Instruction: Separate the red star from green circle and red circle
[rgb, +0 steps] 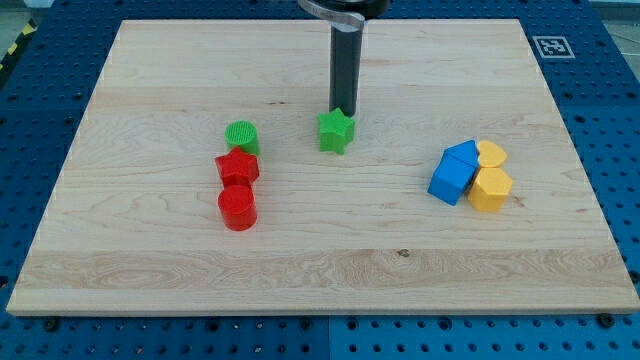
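Note:
The red star (237, 167) lies left of the board's middle, touching the green circle (241, 136) just above it and the red circle (238, 208) just below it. The three form a short column. My tip (343, 108) stands to the right of this column, right at the top edge of a green star (336, 131). The rod rises straight up to the view's top.
A cluster of blue blocks (455, 172) and yellow blocks (490, 187), one a yellow heart (491, 153), sits at the right of the wooden board (320, 270). A fiducial marker (552, 46) lies beyond the board's top right corner.

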